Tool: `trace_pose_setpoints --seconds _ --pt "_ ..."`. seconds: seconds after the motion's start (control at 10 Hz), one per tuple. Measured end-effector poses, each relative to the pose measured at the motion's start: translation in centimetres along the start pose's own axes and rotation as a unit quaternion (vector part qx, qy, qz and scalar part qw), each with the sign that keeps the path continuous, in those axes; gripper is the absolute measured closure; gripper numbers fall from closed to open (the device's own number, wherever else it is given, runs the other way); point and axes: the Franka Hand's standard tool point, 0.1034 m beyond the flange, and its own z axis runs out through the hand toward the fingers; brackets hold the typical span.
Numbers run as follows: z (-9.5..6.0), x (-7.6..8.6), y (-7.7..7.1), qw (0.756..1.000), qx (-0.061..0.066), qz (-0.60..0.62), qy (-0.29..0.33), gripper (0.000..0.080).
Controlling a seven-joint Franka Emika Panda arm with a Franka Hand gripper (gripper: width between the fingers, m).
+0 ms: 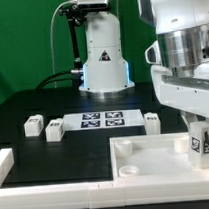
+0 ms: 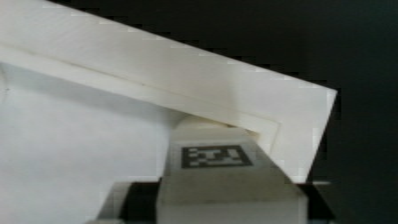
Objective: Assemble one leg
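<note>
clenching a small white tagged plastic leg [image 2: 215,160], the gripper [image 1: 202,147] poises it by the white square tray's [image 1: 146,156] corner, seemingly for insertion.

The fingers [image 2: 139,205] hold the tagged leg [image 2: 217,172] by the white tray [image 2: 107,120].

Clearance map. I read open dark surface [image 1: 42,101] between the arm's base [image 1: 102,63] and the marker board [image 1: 101,120]. Obstacles stand in the board's row: a first loose leg [image 1: 34,124] and a second loose leg [image 1: 56,128] on the exterior view's left, and a third loose leg [image 1: 154,120] on its right, with narrow gaps between. The white tray-like piece [image 1: 146,155] fills the foreground, and a white corner piece [image 1: 6,164] blocks the left edge. My end effector [image 1: 202,145], clamping the held leg [image 2: 217,157], hangs just beside the tray's raised corner wall.
</note>
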Motion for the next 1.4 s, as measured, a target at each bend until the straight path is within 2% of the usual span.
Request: trace_pose_setpoints --seconds 0.2,0.3,0.4,0.5,0.7,0.9,1.2,1.3,1.4 --pt "0.02 -0.05 0.01 1.000 0.000 -0.030 -0.001 0.0503" --pt "0.01 -0.09 0.00 0.999 0.000 -0.035 -0.001 0.0312" --pt "-0.02 -0.11 -0.06 0.995 0.001 -0.098 -0.001 0.0312" --pt "-0.01 -0.12 -0.06 0.987 0.001 -0.160 0.000 0.0187" --pt "-0.02 -0.14 -0.07 0.962 -0.001 -0.272 0.001 0.0157" --pt "-0.04 -0.03 -0.21 0.922 -0.002 -0.388 0.003 0.0152" --pt "-0.05 -0.06 -0.25 0.841 -0.015 -0.541 0.013 0.0150" --pt "-0.09 0.10 -0.25 0.801 -0.021 -0.598 0.016 0.0150" --pt "-0.11 0.36 -0.21 0.777 -0.022 -0.629 0.016 0.0150"
